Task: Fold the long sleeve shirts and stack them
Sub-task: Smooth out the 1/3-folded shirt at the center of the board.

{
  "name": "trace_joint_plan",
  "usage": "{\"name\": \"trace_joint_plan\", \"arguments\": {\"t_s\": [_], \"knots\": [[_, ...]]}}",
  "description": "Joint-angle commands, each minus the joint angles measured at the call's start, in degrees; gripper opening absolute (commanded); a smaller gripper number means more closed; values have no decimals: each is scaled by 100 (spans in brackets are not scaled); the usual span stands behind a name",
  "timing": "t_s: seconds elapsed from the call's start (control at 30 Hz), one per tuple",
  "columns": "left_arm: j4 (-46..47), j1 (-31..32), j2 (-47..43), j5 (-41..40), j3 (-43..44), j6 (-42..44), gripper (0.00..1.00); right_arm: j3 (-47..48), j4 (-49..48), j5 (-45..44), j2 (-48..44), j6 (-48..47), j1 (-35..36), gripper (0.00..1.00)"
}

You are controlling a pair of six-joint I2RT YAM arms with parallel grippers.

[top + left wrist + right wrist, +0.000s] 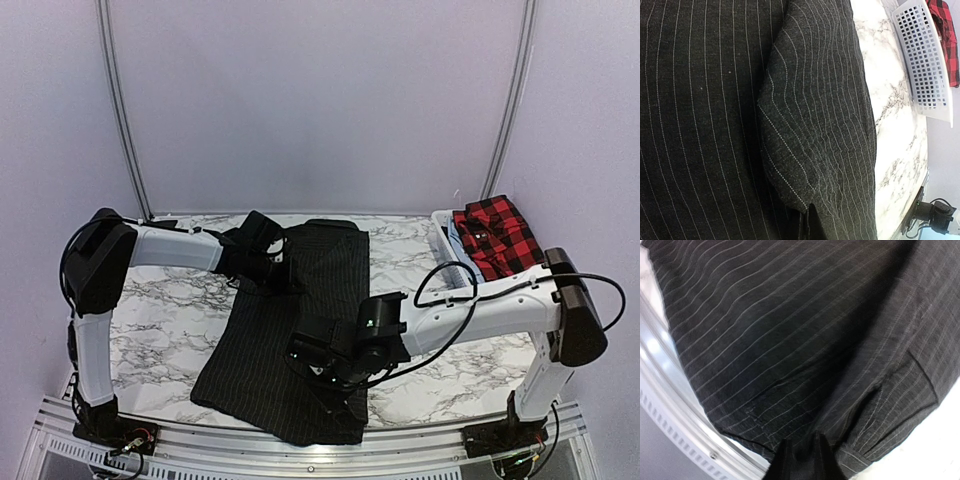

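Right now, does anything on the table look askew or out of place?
The black pinstriped shirt lies slanted across the table, its near hem spilling over the edge onto the metal rail. The red checked shirt lies in the white basket.

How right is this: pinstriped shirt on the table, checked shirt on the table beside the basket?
One error: the checked shirt lies in the basket, not beside it; the top view shows this. The pinstriped shirt is on the table.
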State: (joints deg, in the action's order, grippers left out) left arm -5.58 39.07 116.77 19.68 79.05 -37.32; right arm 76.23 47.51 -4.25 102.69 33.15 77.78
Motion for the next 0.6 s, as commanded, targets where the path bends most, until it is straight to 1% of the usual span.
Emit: {"name": "trace_joint_plan", "arguments": {"t_s": [0.0, 0.03, 0.07, 0.1, 0.13, 0.2, 0.23, 0.27, 0.3, 0.4, 0.47, 0.5, 0.57], "knots": [[137, -92, 103, 3, 136, 20, 0, 33, -352, 158, 46, -83, 1, 23], [137, -100, 147, -32, 125, 37, 0, 36, -407, 146, 11, -104, -37, 31], [129, -113, 176, -49, 116, 48, 1, 32, -476, 146, -50, -124, -95, 37], [133, -137, 208, -46, 116, 59, 5, 8, -605, 164, -135, -136, -172, 40], [131, -172, 220, -47, 113, 70, 16, -30, -728, 216, -254, -174, -268, 44], [129, -217, 193, -92, 111, 116, 36, -135, -979, 318, -545, -271, -532, 47], [109, -236, 151, -158, 99, 158, 44, -184, -1099, 292, -726, -319, -701, 47], [98, -248, 73, -256, 77, 200, 49, -236, -1203, 193, -884, -379, -892, 47], [87, -269, -14, -426, 43, 247, 51, -265, -1303, 97, -1098, -445, -1176, 48], [58, -341, -225, -731, -38, 286, 50, -494, -1960, 48, -1477, -650, -2050, 46], [49, -364, -320, -820, -23, 331, 45, -656, -2584, 318, -1569, -757, -2647, 42], [33, -357, -339, -810, 18, 361, 41, -729, -3088, 685, -1553, -806, -2943, 40], [37, -356, -317, -630, 146, 394, 32, -777, -3760, 1302, -1361, -848, -3456, 36]]}}
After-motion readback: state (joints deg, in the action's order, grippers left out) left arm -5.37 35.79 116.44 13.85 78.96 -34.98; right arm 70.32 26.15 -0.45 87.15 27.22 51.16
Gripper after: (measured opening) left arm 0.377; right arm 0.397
